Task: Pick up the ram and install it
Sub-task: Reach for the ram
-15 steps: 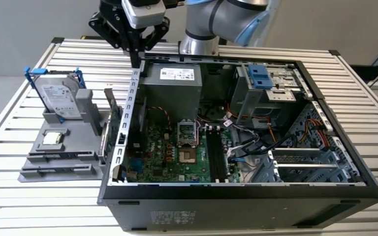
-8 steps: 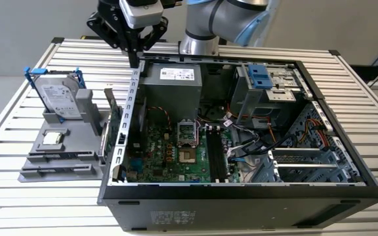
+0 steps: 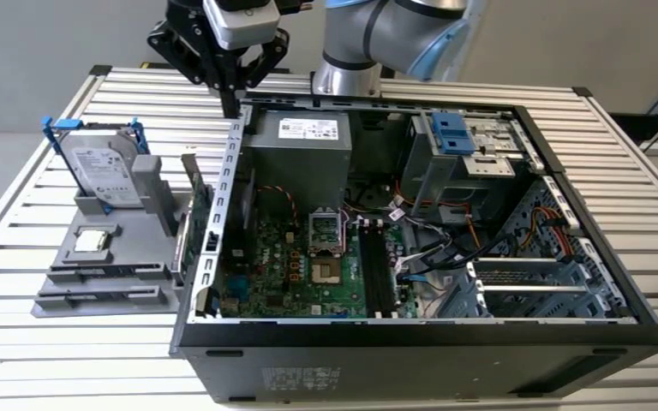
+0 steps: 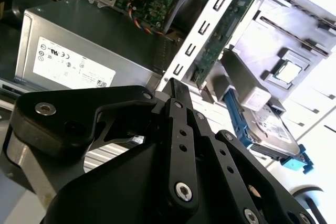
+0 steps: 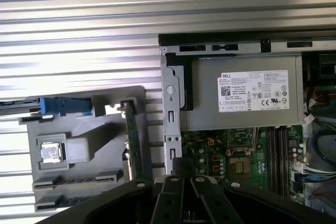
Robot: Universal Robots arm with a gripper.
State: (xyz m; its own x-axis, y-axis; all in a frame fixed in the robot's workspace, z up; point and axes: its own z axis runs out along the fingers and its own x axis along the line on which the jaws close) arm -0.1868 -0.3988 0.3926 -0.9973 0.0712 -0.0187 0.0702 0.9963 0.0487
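Note:
My gripper (image 3: 234, 104) hangs over the far corner of the open computer case (image 3: 421, 342) on the exterior view's left, just above the case wall beside the grey power supply (image 3: 297, 154). Its black fingers (image 4: 173, 90) are pressed together with nothing between them; in the first wrist view the gripper (image 5: 181, 165) points down at the case edge. I cannot make out the ram for certain. The grey holder (image 3: 100, 257) beside the case has two long narrow slots (image 5: 79, 176) that look dark. The motherboard's black slots (image 3: 375, 270) lie inside the case.
A silver hard drive in a blue frame (image 3: 103, 171) stands at the holder's far end, with a square chip (image 3: 92, 241) in front of it. A green card (image 3: 198, 218) stands upright between holder and case wall. Cables (image 3: 444, 248) and drive cages fill the case's other side.

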